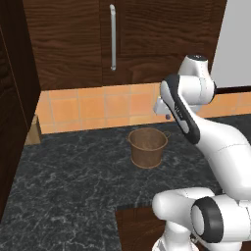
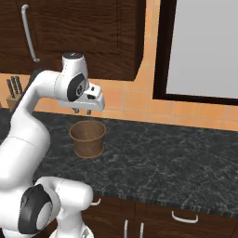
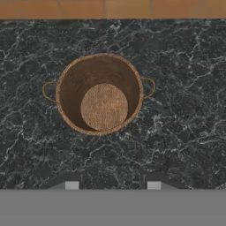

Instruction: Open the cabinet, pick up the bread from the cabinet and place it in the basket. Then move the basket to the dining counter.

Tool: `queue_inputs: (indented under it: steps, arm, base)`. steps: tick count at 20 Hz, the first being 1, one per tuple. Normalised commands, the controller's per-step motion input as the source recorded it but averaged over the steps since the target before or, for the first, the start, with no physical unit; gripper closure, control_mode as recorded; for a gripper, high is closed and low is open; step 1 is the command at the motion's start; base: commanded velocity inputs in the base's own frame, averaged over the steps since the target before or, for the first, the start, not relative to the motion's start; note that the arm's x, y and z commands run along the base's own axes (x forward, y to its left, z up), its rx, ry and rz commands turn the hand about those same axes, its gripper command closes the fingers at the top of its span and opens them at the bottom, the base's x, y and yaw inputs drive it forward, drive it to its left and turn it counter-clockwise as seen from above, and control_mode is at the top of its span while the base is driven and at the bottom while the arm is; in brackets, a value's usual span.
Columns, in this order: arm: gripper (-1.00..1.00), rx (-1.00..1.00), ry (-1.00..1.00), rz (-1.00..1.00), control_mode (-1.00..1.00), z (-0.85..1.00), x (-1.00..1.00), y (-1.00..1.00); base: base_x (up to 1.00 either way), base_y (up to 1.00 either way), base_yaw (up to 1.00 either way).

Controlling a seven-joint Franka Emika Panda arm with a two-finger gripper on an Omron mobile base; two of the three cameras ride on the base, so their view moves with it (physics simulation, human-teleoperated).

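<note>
Hand view looks straight down past the hand's 2 fingertips [image 3: 72,185], which stand apart with nothing between them, so the hand [image 3: 112,185] is released and empty. Below it the basket [image 3: 99,93] sits upright on the black marbled desk [image 3: 185,132]: round, woven brown, tapered to a paler flat bottom, with 2 thin loop handles at the rim. It holds nothing.

From the left base view the hand [image 1: 165,112] hovers above and just to the side of the basket [image 1: 147,146], well clear of its rim. Farther back, beyond the orange tile strip, the cabinet [image 1: 73,44] hangs on the wall with its door shut, the long silver bar handle [image 1: 112,38] vertical. The bread cannot be seen; I judge it lies behind that door.

So the task stands at its 1st step, the opening not yet done. The next move calls for raising the hand up and back to the handle, closing on the bar, and pulling the door outward.
</note>
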Motion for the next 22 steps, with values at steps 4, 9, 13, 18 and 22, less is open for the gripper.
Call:
queue_inputs:
  steps: [4, 9, 13, 18, 22]
  arm:
    - [-1.00, 0.00, -0.08, 0.02, -1.00, 0.00, -0.56, 0.01]
    - [-1.00, 0.00, -0.18, 0.00, -1.00, 0.39, -0.76, 0.23]
    - [-1.00, -0.02, -0.38, 0.00, -1.00, 0.57, -0.61, 0.48]
    - [-1.00, -0.01, -0.38, 0.00, -1.00, 0.46, -0.20, 0.74]
    - [-1.00, 0.00, -0.24, 0.03, -1.00, 0.73, 0.00, 0.47]
  base:
    - [0.00, 0.00, 0.00]
    - [0.00, 0.00, 0.00]
    - [0.00, 0.00, 0.00]
    - [0.00, 0.00, 0.00]
    - [0.00, 0.00, 0.00]
